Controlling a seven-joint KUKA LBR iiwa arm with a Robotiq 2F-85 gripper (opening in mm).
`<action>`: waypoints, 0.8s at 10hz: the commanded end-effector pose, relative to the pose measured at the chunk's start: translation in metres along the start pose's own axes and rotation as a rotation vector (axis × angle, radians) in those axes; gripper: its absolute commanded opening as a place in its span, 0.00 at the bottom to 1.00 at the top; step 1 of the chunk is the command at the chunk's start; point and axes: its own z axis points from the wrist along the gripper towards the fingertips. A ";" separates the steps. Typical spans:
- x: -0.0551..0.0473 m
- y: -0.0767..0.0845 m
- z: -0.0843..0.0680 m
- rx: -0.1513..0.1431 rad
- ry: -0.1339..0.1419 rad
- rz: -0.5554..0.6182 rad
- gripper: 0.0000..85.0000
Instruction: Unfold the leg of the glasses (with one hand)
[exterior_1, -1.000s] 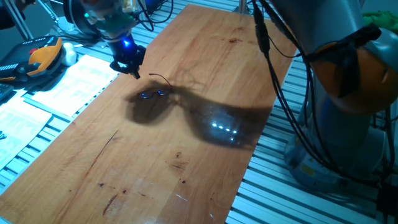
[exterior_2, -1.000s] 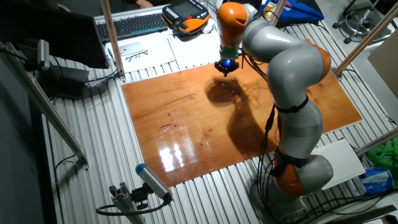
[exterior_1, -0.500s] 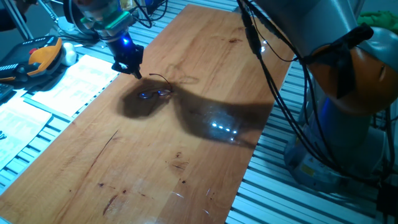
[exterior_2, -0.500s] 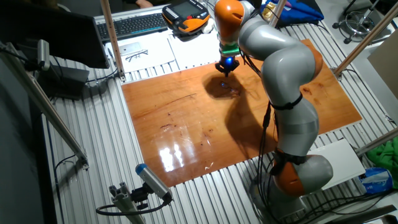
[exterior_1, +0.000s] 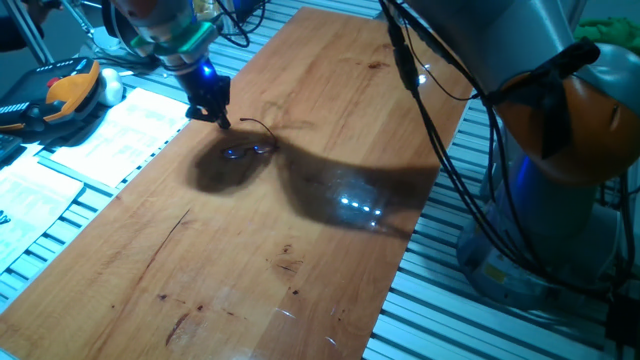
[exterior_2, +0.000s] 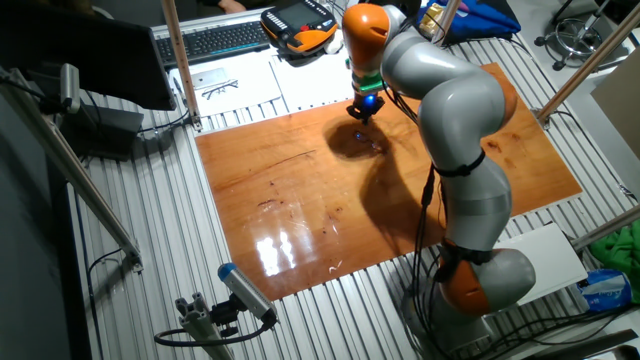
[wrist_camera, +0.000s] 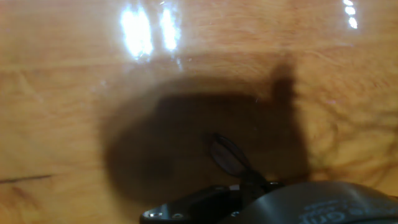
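Gripper (exterior_1: 221, 122) slightly closer to the glasses (exterior_1: 252, 150), arm elbow more upright.

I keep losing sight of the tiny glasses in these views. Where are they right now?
The glasses lie on the wooden table in the arm's dark shadow, just below the tips of the hand; in the hand view one lens shows close ahead.

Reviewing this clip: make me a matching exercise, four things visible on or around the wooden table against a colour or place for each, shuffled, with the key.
Things:
1. glasses
2. gripper
3. orange handheld controller
4. keyboard

Descriptions:
A. lying off the board, beside white paper sheets
B. black, with a blue light glowing above it
C. thin wire frame lying on the wood in the arm's shadow
D. past the table's far edge, by the monitor

Pairs: 1-C, 2-B, 3-A, 4-D
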 end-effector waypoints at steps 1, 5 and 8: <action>-0.001 0.000 0.003 0.064 -0.052 -0.403 0.00; -0.003 -0.006 0.017 0.059 -0.064 -0.404 0.00; -0.001 -0.009 0.027 0.058 -0.074 -0.405 0.00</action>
